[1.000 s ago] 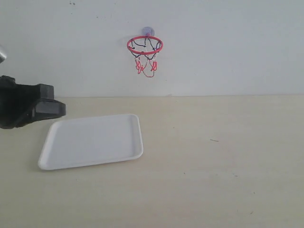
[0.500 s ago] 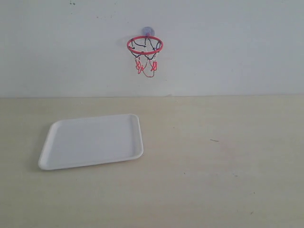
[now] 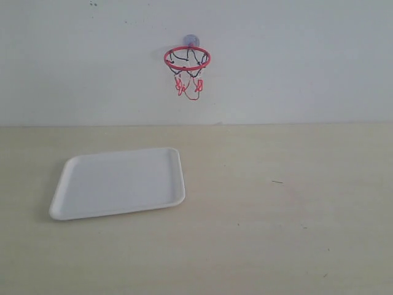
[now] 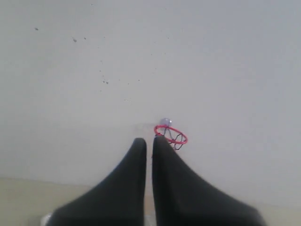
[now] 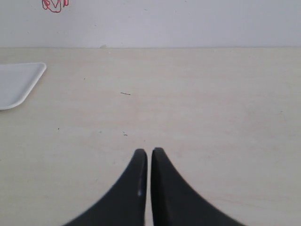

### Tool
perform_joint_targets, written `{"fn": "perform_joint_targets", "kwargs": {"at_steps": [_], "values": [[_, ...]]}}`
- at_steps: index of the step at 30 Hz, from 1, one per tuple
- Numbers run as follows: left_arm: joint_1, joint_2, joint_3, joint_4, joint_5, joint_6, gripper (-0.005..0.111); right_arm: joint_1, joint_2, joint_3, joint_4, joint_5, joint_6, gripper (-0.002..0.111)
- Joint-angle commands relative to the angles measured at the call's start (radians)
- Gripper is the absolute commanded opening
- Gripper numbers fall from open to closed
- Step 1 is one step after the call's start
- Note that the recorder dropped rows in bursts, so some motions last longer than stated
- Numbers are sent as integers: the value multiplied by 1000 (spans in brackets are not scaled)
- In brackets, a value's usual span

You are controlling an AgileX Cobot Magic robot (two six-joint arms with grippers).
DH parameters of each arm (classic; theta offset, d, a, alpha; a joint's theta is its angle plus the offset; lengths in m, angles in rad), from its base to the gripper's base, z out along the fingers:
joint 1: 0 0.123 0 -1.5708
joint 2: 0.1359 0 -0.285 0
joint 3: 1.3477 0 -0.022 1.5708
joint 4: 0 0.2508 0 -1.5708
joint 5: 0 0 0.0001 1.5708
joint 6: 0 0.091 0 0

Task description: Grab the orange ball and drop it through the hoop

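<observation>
The hoop (image 3: 187,58), a red ring with a black-and-red string net under a bluish suction cup, hangs on the white wall. It shows small in the left wrist view, the hoop (image 4: 171,135) just past my left gripper (image 4: 149,140), which is shut with nothing between its black fingers. The net's lower end (image 5: 55,4) peeks into the right wrist view. My right gripper (image 5: 148,150) is shut and empty above bare table. The orange ball is out of view in every frame. Neither gripper shows in the exterior view.
A white tray (image 3: 92,209) lies empty on the beige table, left of centre; its corner (image 5: 19,84) shows in the right wrist view. A small dark mark (image 3: 277,182) sits on the tabletop to the right.
The black left arm that stood at the left edge of the exterior view one second ago has withdrawn out of that view. Tray and hoop have not moved.
</observation>
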Motion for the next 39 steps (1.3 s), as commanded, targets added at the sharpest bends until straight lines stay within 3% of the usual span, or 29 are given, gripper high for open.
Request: {"fn": "perform_joint_targets", "kwargs": {"at_steps": [1, 5, 10, 13, 18, 21, 39], "values": [[3, -15, 2, 59, -19, -159, 4, -2, -4, -1, -2, -12, 0, 3], [3, -15, 27, 453, -1, -297, 4, -2, -4, -1, -2, -12, 0, 3], [12, -15, 117, 1045, -13, -803, 4, -2, -4, -1, -2, -12, 0, 3], [29, -15, 163, 1235, -17, -1003, 4, -2, -4, -1, -2, -12, 0, 3], [31, -15, 163, 1497, 103, -1137, 4, -2, -4, -1, -2, -12, 0, 3], [31, -15, 163, 1554, 111, -1201, 4, -2, -4, -1, -2, -12, 0, 3], [31, -15, 163, 1568, 109, -1359, 4, -2, -4, -1, -2, -12, 0, 3]]}}
